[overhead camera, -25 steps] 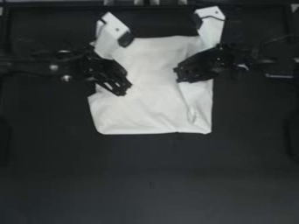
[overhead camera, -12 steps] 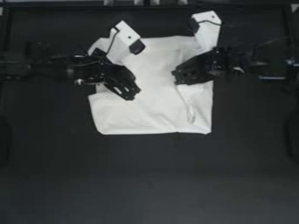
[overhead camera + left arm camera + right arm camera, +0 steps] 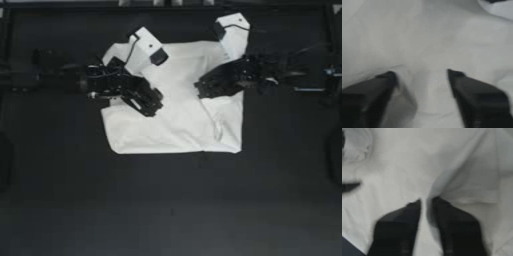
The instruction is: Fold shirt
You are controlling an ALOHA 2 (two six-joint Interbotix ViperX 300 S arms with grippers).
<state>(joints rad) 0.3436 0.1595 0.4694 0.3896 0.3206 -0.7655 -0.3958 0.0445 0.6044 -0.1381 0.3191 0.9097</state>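
- Both my grippers sit on the shirt (image 3: 175, 117), which lies mid-table (image 3: 167, 210).
- My left gripper (image 3: 148, 104) hangs spread wide over cloth.
- My right gripper (image 3: 202, 88) is slightly open around a raised fold of the shirt.

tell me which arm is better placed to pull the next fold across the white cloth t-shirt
Likely right: the right gripper is slightly open around a raised ridge of the white cloth T-shirt, while the left gripper is open over flat cloth.
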